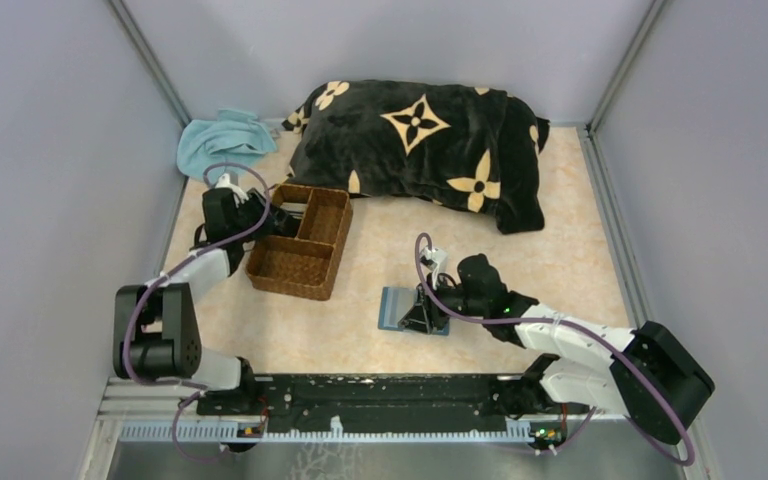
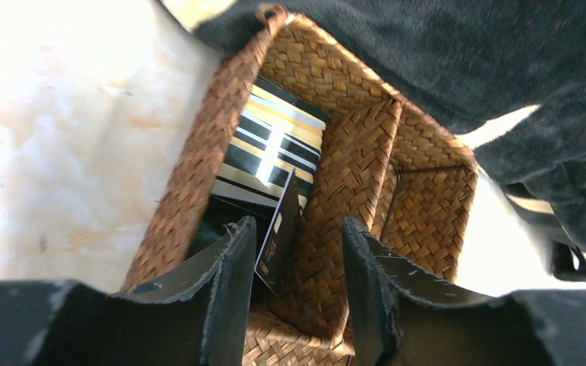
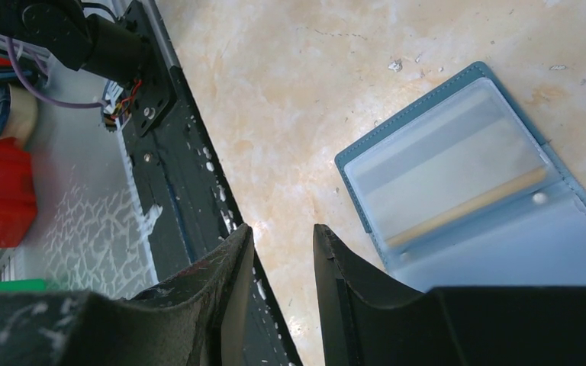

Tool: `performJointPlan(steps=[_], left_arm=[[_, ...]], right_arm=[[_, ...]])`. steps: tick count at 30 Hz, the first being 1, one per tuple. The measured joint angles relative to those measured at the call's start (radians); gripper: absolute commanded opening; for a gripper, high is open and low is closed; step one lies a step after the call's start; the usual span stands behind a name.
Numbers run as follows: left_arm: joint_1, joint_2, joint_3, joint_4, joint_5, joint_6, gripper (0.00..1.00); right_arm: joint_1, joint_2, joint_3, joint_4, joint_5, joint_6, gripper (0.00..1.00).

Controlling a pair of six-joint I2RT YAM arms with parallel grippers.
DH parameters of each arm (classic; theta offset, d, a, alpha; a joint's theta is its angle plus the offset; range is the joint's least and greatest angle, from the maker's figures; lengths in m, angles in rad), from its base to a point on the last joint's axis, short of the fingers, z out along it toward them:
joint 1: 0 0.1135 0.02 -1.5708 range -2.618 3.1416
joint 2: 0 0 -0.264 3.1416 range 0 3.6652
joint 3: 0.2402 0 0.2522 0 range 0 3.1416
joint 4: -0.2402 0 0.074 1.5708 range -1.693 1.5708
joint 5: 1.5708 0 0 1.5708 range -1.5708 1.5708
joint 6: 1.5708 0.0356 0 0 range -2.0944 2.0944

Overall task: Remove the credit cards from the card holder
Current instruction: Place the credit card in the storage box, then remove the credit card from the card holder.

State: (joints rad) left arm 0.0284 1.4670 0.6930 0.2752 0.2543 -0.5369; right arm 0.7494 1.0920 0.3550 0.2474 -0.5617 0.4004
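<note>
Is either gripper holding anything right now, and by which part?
Neither: left gripper open over a dark card; right gripper open at the card holder.

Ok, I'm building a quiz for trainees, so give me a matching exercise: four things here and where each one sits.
Things: 1 striped card; 2 wallet; 3 blue cloth; 4 black pillow.
Places: A back left corner; B lying open near the front; C inside the woven tray; D across the back.
Pairs: 1-C; 2-B; 3-A; 4-D.
</note>
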Motion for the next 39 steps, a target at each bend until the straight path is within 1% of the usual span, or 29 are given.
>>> performJointPlan(steps=[1,2,8,13,16,17,18,19,22,23,25,28,29,33,35,36,37,39], left_arm=[[0.000,-0.022,0.000,-0.021,-0.029,-0.002,0.58],[0.000,-0.050,0.000,-0.042,-0.056,-0.002,0.59],[0.000,-0.197,0.000,-0.108,-0.183,-0.004,0.60],[-0.010,-0.229,0.000,-0.134,-0.206,-0.005,0.56],[-0.057,-0.231,0.000,-0.148,-0.206,-0.001,0.51],[-0.085,-0.233,0.000,-0.151,-0.208,0.002,0.48],[-0.130,-0.236,0.001,-0.155,-0.222,0.011,0.42],[-0.187,-0.239,0.006,-0.162,-0.233,0.018,0.34],[-0.396,-0.239,0.033,-0.168,-0.247,0.031,0.04],[-0.469,-0.239,0.040,-0.163,-0.245,0.033,0.00],[-0.590,-0.234,0.044,-0.155,-0.243,0.032,0.00],[-0.707,-0.205,0.034,-0.133,-0.248,0.013,0.00],[-0.735,-0.190,0.031,-0.132,-0.248,0.012,0.00],[-0.775,-0.158,-0.043,-0.116,-0.252,-0.023,0.01],[-0.775,-0.176,-0.100,-0.121,-0.255,-0.035,0.10],[-0.775,-0.194,-0.118,-0.129,-0.259,-0.038,0.16],[-0.775,-0.220,-0.134,-0.146,-0.266,-0.039,0.21],[-0.775,-0.291,-0.144,-0.180,-0.289,-0.043,0.29]], right_arm=[[0.000,0.002,0.000,0.002,0.000,0.000,0.35],[0.000,0.003,0.000,0.004,0.000,0.000,0.35],[0.000,0.018,0.000,0.016,0.000,0.000,0.35],[0.000,0.019,0.000,0.018,0.002,0.003,0.33],[0.000,0.002,-0.002,0.014,0.030,0.011,0.29],[0.000,-0.014,-0.002,0.011,0.053,0.015,0.22],[-0.001,-0.033,-0.002,0.008,0.076,0.019,0.10],[-0.002,-0.053,-0.002,0.005,0.105,0.023,0.00],[-0.011,-0.101,-0.002,-0.019,0.218,0.049,0.00],[-0.016,-0.105,-0.002,-0.031,0.246,0.057,0.00],[-0.031,-0.106,-0.002,-0.060,0.307,0.070,0.00],[-0.046,-0.100,-0.002,-0.100,0.365,0.092,0.00],[-0.047,-0.095,-0.002,-0.106,0.378,0.095,0.01],[-0.047,-0.060,0.001,-0.130,0.396,0.109,0.41],[-0.043,-0.046,0.008,-0.149,0.408,0.111,0.54],[-0.036,-0.040,0.018,-0.161,0.419,0.111,0.59],[-0.024,-0.030,0.033,-0.176,0.443,0.108,0.60],[0.029,0.010,0.090,-0.217,0.502,0.098,0.60]])
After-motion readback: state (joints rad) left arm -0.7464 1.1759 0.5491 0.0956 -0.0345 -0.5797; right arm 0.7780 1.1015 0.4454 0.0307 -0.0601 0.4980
